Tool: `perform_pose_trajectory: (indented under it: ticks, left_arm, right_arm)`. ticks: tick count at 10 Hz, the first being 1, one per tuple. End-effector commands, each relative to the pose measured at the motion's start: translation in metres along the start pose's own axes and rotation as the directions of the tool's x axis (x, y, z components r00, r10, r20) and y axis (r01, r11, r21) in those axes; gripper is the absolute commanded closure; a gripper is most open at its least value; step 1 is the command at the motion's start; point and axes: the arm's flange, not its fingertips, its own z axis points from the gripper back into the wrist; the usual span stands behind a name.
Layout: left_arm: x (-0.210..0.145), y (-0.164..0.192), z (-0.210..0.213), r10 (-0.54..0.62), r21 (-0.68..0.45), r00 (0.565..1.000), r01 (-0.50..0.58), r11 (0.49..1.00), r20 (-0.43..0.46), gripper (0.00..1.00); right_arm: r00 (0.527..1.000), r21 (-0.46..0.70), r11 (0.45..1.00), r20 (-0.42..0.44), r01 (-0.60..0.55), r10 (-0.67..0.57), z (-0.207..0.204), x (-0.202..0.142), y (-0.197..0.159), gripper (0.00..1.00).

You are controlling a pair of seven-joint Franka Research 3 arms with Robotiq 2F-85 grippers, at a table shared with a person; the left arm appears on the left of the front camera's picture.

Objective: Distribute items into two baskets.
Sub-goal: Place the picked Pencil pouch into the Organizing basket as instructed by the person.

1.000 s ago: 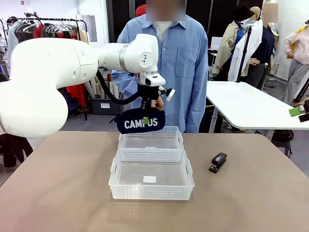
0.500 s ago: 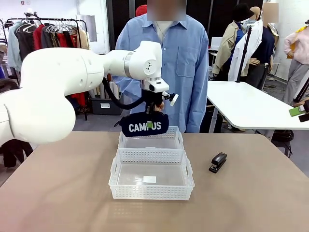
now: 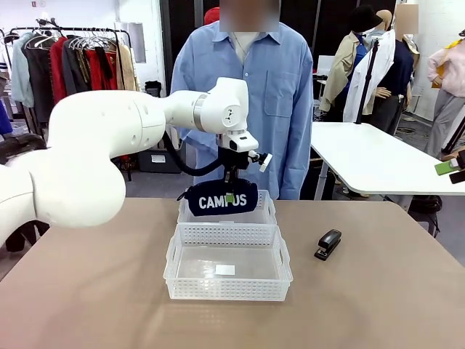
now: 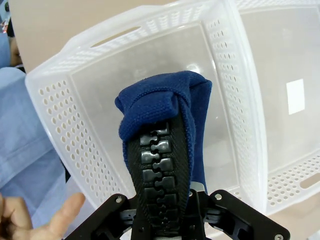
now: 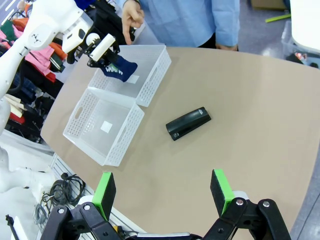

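— Where is the soft navy-blue fabric pouch [image 3: 207, 202] [image 4: 165, 105] printed "CAMPUS"?
— It hangs over the far basket [image 3: 266, 211] [image 4: 55, 100], a shallow white translucent plastic one with a perforated rim. The left gripper [image 3: 229, 195] [image 4: 165, 202] is clamped on its zip edge.
— And around it?
— The near basket [image 3: 229, 291], its twin, stands against the far one on the tan table [image 3: 378, 305]. The small black desk stapler [image 3: 328, 243] [image 5: 188, 123] lies apart, to the right.
— The right gripper [image 5: 162, 192]?
— Above the table, green pads spread wide, holding nothing.
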Motion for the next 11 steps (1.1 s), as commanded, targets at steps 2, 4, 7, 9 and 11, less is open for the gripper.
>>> perform_pose_trajectory:
  ticks: [2, 4, 7, 9, 11]
  left_arm:
    - [0.009, 0.025, 0.002, -0.035, -0.001, 0.999, 0.035, 0.999, -0.039, 1.00]
    - [0.014, 0.027, -0.007, -0.050, -0.016, 0.998, 0.049, 0.999, -0.042, 1.00]
    - [0.018, 0.028, -0.020, -0.062, -0.037, 0.997, 0.060, 0.998, -0.047, 1.00]
    - [0.019, 0.028, -0.024, -0.062, -0.047, 0.997, 0.060, 0.997, -0.047, 1.00]
    - [0.019, 0.028, -0.023, -0.072, -0.052, 0.996, 0.069, 0.996, -0.049, 1.00]
  right_arm:
    - [1.000, 0.026, 1.000, 0.028, -0.006, 0.005, 0.000, 0.002, -0.001, 0.00]
    - [1.000, 0.026, 1.000, 0.028, -0.006, 0.005, 0.000, 0.002, -0.001, 0.00]
    - [1.000, 0.026, 1.000, 0.028, -0.006, 0.005, 0.000, 0.002, -0.001, 0.00]
    - [1.000, 0.026, 1.000, 0.028, -0.006, 0.005, 0.000, 0.002, -0.001, 0.00]
    - [1.000, 0.026, 1.000, 0.028, -0.006, 0.005, 0.000, 0.002, -0.001, 0.00]
